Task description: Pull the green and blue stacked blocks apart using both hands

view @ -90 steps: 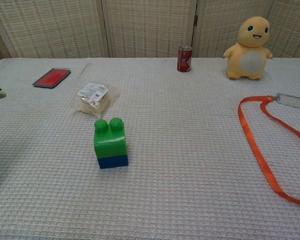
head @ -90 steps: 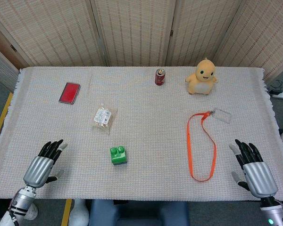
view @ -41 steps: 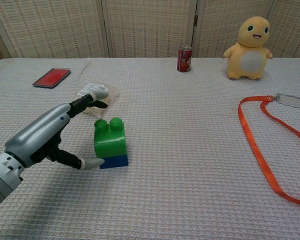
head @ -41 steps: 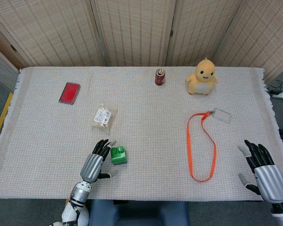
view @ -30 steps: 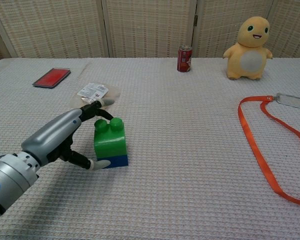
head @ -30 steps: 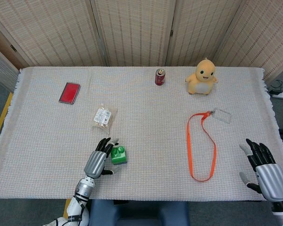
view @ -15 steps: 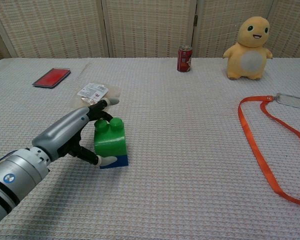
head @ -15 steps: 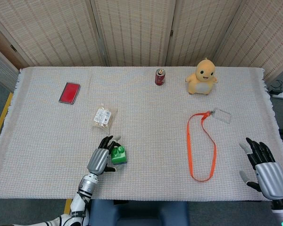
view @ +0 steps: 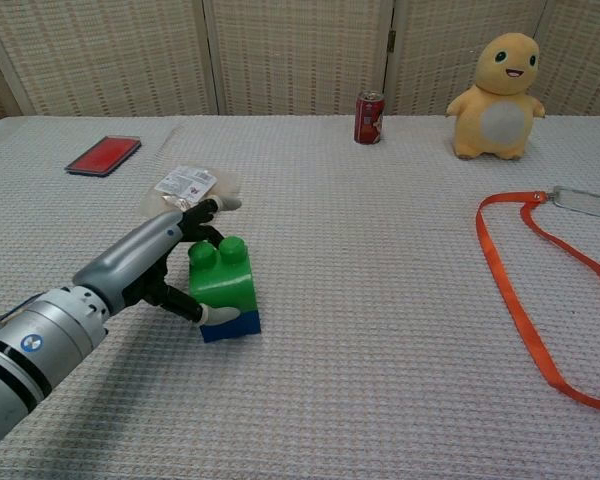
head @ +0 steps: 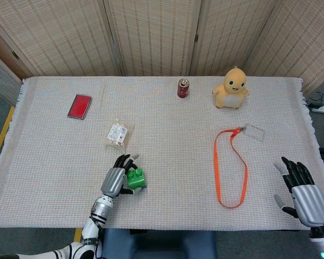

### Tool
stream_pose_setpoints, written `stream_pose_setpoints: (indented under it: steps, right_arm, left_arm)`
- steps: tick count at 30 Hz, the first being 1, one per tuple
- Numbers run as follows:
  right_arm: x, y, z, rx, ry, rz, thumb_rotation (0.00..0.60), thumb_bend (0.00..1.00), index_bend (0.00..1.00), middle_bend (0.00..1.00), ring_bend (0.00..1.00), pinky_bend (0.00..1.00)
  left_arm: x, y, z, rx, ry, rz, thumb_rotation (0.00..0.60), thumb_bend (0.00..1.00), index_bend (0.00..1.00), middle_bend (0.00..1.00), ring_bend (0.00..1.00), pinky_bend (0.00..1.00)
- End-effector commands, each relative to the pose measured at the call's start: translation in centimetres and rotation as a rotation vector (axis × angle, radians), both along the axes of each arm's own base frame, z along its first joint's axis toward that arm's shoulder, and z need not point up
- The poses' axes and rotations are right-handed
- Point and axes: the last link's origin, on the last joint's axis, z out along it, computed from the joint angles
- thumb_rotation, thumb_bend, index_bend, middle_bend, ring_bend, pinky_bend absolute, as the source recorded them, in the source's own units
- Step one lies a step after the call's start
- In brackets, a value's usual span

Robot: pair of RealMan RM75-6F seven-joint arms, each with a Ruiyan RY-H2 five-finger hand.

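Green-on-blue plastic blocks (head: 135, 178) sit lower left of centre in the head view, left hand (head: 114, 182) wrapped round them; right hand (head: 303, 197) waits spread and empty, lower right.

Chest view: studded green block (view: 221, 274), thumb (view: 218, 315) at the seam. Looks light, rigid, slick, so I'd grip the flat sides. Waffle-weave cloth (view: 380, 300) underneath.

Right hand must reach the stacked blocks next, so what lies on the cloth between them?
In the head view, the orange lanyard lies between the right hand and the stacked blocks; otherwise bare cloth.
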Motion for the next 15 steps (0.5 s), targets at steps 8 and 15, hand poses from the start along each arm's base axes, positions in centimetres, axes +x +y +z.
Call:
stream_pose_setpoints:
  steps: [8, 15]
  right_arm:
    - [0.2, -0.3, -0.8, 0.044, -0.008, 0.01, 0.6, 0.39, 0.0, 0.0, 0.0, 0.0]
    - [0.1, -3.2, -3.4, 0.207, -0.185, 0.036, 0.6, 0.39, 0.0, 0.0, 0.0, 0.0]
  left_arm:
    - [0.0, -0.2, 0.6, 0.03, -0.051, -0.001, 0.6, 0.28, 0.2, 0.62, 0.23, 0.0]
    - [0.6, -0.8, 2.0, 0.057, -0.088, -0.03, 0.6, 0.34, 0.25, 0.69, 0.22, 0.0]
